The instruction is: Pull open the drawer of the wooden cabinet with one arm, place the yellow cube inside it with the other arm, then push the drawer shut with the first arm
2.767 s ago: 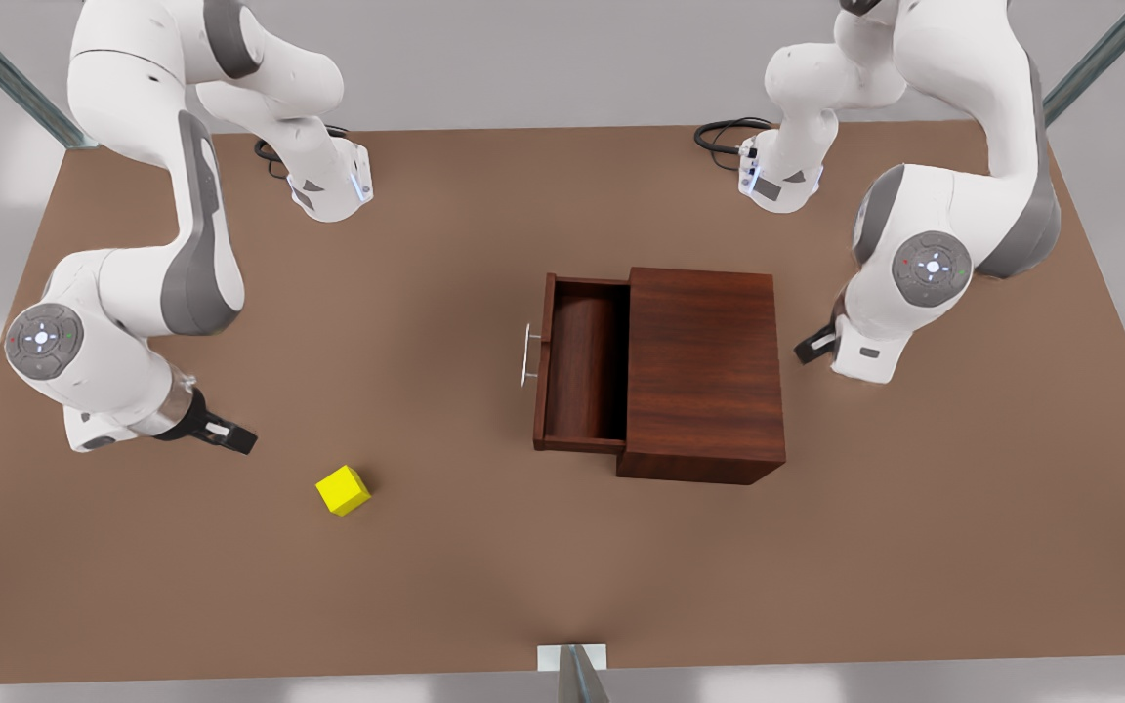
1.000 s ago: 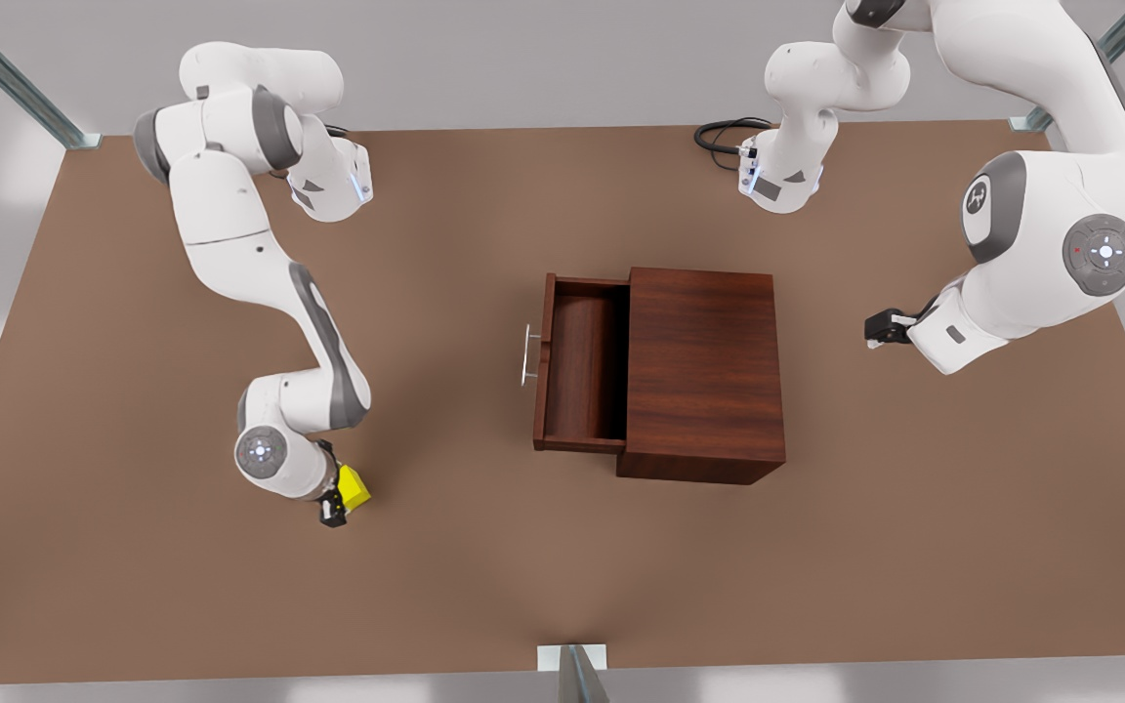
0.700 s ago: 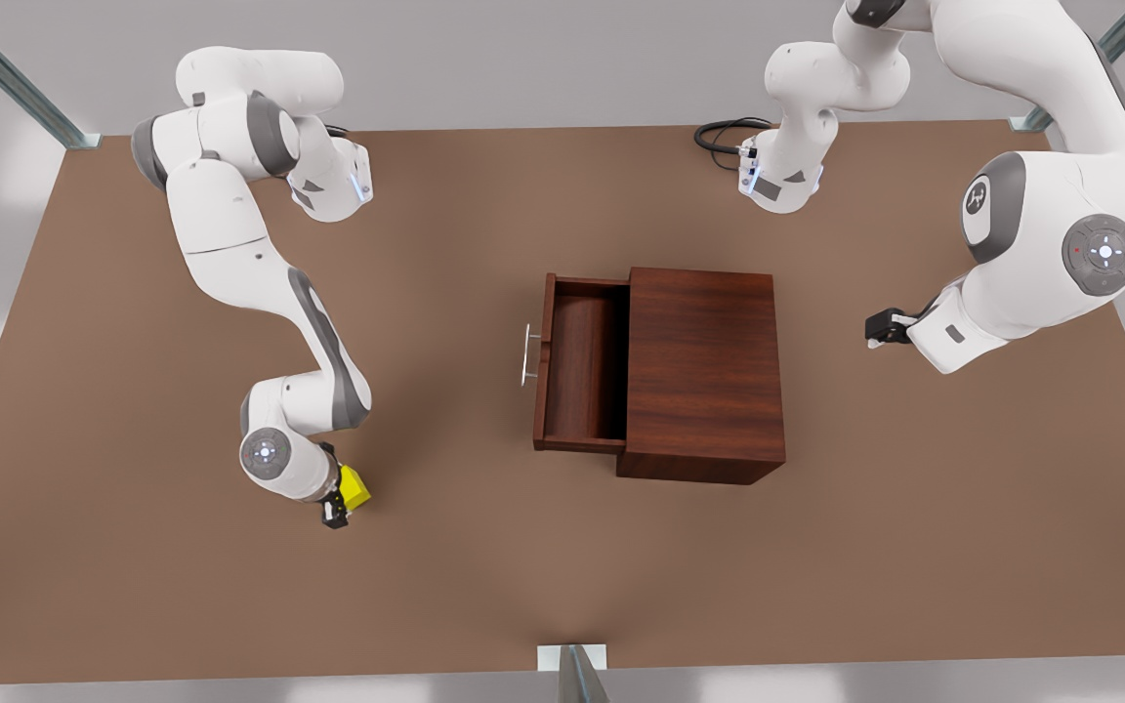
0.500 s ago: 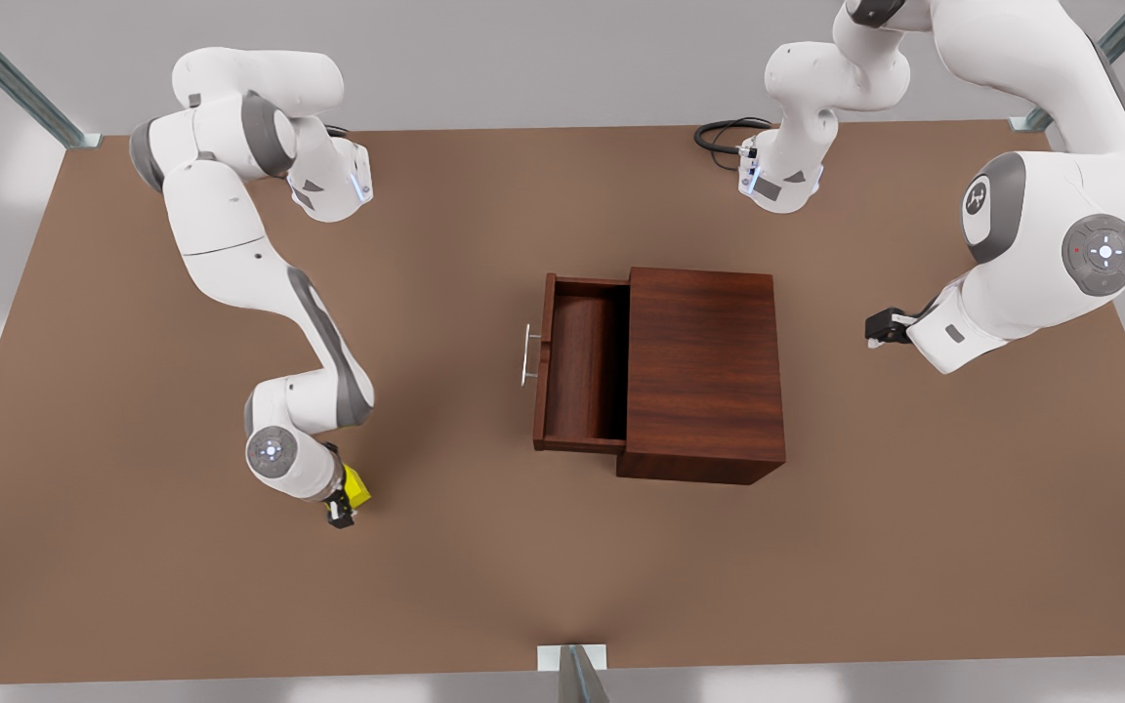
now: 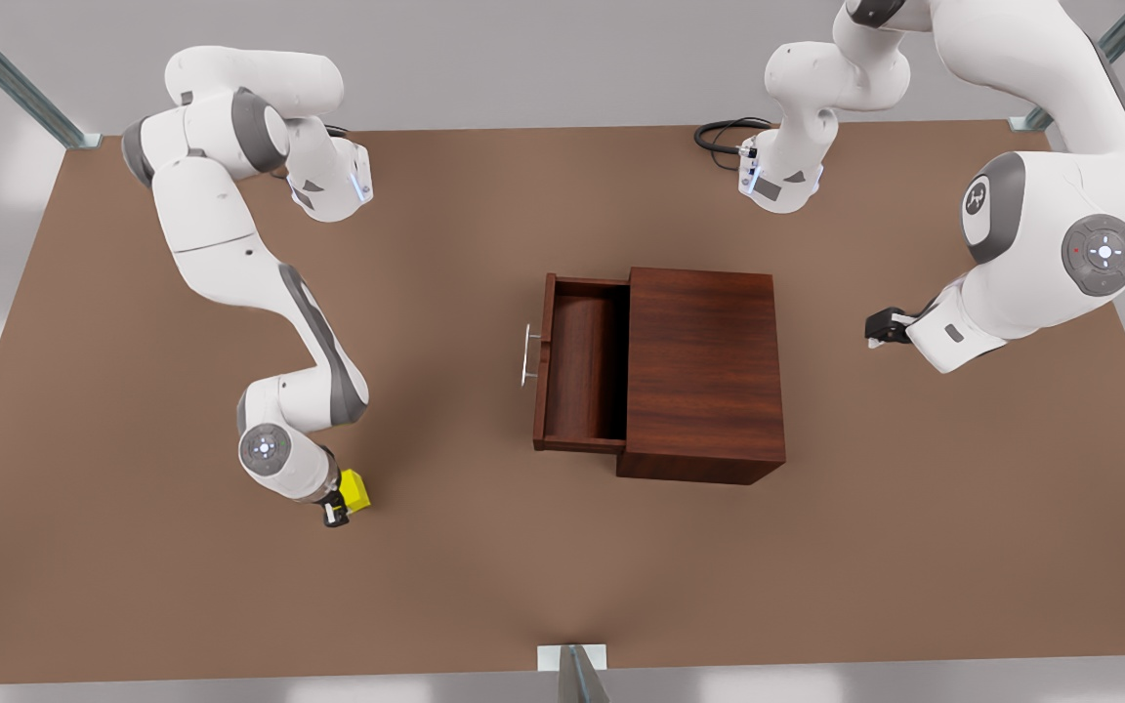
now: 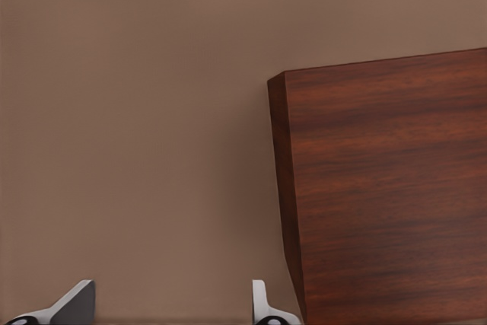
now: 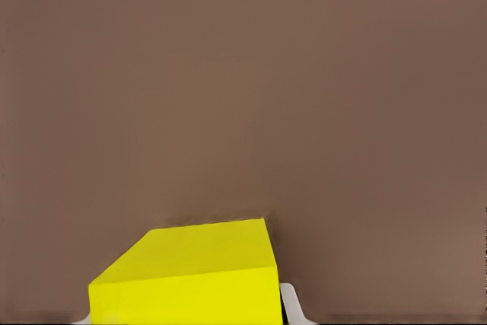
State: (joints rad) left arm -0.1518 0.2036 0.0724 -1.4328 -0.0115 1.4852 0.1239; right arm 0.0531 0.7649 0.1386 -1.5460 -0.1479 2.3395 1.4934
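My right pincer (image 5: 338, 508) sits low over the brown desk (image 5: 484, 566), well to the front view's left of the wooden cabinet (image 5: 704, 371), and it is at the yellow cube (image 5: 355, 490). In my right wrist view the cube (image 7: 190, 275) fills the space between my fingers (image 7: 293, 306), one pale fingertip hard against its side. The cube lies close to the desk; whether it has left the surface I cannot tell. My right arm (image 5: 230, 254) reaches to it from its base, well away from the cabinet toward the front view's left.

Next comes the cabinet's drawer (image 5: 582, 366), pulled out toward the cube's side, its dark tray open to view, with the thin silver bar handle (image 5: 527, 354) on its front. The cabinet itself stands near the middle of the desk, its wood-grain top bare.

To the front view's right of the cabinet my left pincer (image 5: 877, 329) hangs, apart from the cabinet and pointed at it. In my left wrist view the fingers (image 6: 266, 306) stand wide apart with bare desk between them, and the cabinet's corner (image 6: 380, 195) rises just beyond. That arm (image 5: 1041, 234) waits there, holding nothing. A wide black cable loop (image 5: 724, 135) lies by its base behind the cabinet.
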